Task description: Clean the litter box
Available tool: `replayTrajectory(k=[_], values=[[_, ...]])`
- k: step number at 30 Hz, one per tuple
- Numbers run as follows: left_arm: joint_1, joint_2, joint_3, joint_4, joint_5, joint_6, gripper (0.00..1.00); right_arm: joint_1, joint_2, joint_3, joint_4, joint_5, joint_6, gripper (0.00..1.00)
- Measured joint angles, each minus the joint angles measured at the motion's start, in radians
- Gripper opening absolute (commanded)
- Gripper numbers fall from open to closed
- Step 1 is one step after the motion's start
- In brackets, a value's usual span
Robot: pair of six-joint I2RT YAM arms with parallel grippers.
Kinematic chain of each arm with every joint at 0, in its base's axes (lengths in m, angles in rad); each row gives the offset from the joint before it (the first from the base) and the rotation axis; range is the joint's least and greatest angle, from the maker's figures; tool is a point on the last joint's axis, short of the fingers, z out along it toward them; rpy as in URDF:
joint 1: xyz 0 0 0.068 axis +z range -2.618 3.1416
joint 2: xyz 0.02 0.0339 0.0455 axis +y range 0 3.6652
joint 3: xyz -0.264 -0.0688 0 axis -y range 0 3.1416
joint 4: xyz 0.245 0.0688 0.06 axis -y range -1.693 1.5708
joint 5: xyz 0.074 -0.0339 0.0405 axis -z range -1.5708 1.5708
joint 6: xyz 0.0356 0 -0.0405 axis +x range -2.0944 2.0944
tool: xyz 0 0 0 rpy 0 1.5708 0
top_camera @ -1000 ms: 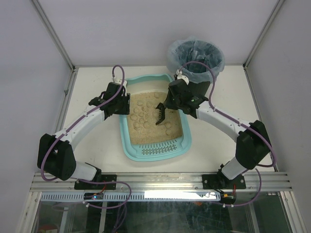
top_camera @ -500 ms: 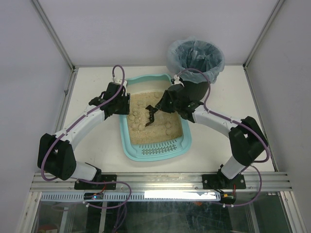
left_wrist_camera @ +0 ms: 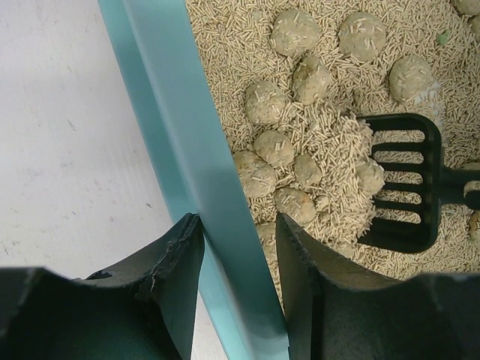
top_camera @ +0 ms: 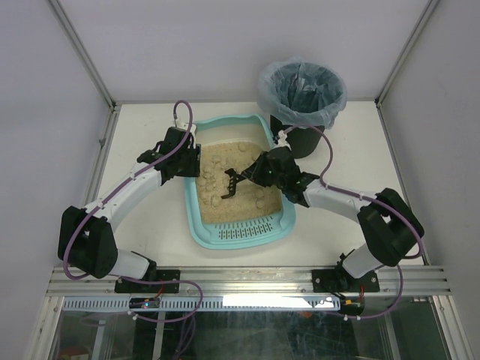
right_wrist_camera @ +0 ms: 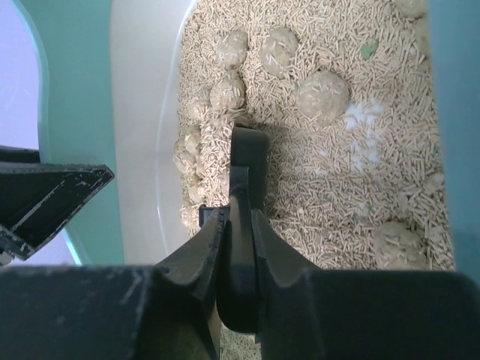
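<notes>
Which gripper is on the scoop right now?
The right gripper: shut on the handle of the black scoop. The left gripper clamps the litter box rim instead, one finger either side.

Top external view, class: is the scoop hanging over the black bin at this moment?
No, the scoop, gripped by the right tool, is down inside the litter box, well apart from the black bin.

Left arm (top_camera: 131, 187) and right arm (top_camera: 337, 196): white tubular links between bulky black joint housings. A thin purple cable (top_camera: 64, 259) loops along each. Left gripper (left_wrist_camera: 238, 225) and right gripper (right_wrist_camera: 238, 217): matte black wedge-shaped fingers, edges scuffed pale. Flat black base plates (top_camera: 146, 283).
</notes>
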Motion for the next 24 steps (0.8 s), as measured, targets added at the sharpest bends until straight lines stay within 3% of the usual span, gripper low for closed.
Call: replayTrajectory(k=[24], values=[[0.0, 0.007, 0.002, 0.01, 0.001, 0.001, 0.43, -0.031, -0.335, -0.209, 0.029, -0.019, 0.023, 0.0]])
